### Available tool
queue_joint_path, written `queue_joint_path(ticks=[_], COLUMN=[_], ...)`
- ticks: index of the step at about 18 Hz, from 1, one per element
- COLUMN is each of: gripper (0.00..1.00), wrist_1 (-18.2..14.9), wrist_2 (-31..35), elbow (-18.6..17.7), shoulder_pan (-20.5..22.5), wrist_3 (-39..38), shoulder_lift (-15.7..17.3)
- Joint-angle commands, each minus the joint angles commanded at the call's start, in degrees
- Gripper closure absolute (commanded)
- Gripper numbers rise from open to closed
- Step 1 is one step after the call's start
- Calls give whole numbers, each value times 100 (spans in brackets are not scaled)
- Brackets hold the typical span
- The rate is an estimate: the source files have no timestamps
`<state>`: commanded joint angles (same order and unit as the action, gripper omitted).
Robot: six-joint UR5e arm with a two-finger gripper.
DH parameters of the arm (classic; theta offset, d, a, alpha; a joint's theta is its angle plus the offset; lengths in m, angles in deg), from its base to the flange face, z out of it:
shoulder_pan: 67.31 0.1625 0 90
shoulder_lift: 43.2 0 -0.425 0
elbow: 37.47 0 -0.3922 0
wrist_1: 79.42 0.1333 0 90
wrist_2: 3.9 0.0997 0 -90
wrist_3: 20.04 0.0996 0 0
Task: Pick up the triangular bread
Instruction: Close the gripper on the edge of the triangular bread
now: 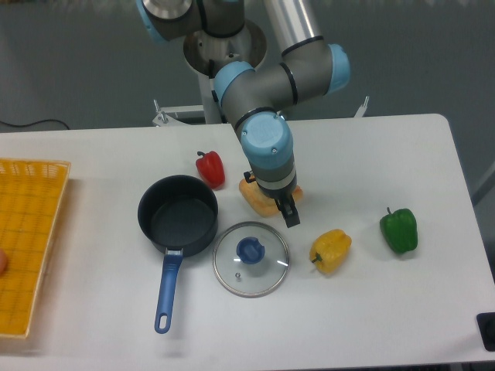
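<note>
Gripper over the bread, grasp unconfirmed

You are looking at the gripper (285,207) covering the triangular bread (256,200), which is sitting between the red pepper (210,169) and the glass lid (250,258); finger spread cannot be told, so a lift is risking an off-centre pinch and slip.

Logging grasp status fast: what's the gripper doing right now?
Gripper: down at the bread, mostly hidden by the wrist; it is open.
</note>
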<state>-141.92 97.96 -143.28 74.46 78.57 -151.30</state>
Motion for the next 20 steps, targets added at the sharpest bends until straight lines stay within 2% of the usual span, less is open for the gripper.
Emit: queue_joint_path(ticks=[2,7,10,18,19,20], gripper=[0,0,0,1,2,8], wrist_1=[220,282,641,678,678,686], wrist_2=[-9,-26,-35,-44,-44,-44], elbow=[-132,-325,-589,-739,-739,-739], shoulder_pan=[0,-9,0,-17,-43,-52], wrist_3=[184,246,237,211,194,167], shoulder_lift=[0,9,0,9,9,0])
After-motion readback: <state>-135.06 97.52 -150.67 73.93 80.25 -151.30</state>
